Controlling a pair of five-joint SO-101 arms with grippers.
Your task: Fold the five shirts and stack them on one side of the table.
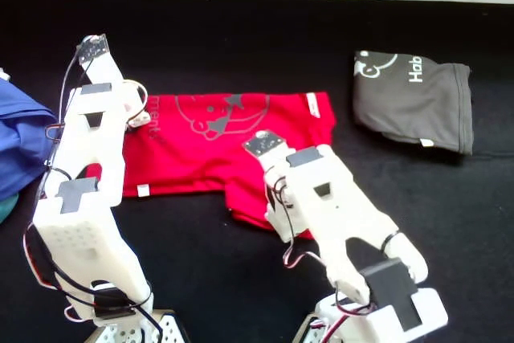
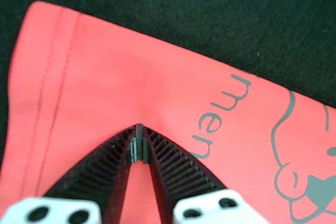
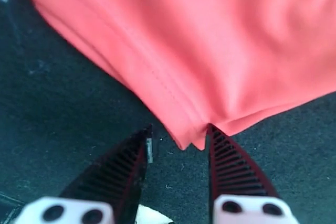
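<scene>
My left claw [image 2: 137, 142] is pinched tight on the red shirt [image 2: 131, 82], grey-printed and stitched at the hem. My right claw [image 3: 179, 132] is half open, closing around its corner.

red shirt [image 1: 189, 158]: red, grey cartoon outline, grey lettering, red seam stitching | folded shirt [image 1: 414, 106]: dark grey, white print | cloth [image 1: 18, 138]: blue, plain | table cover [image 1: 241, 38]: black, plain | arms [image 1: 80, 214]: white shells | fingers [image 3: 231, 166]: black, ribbed
</scene>
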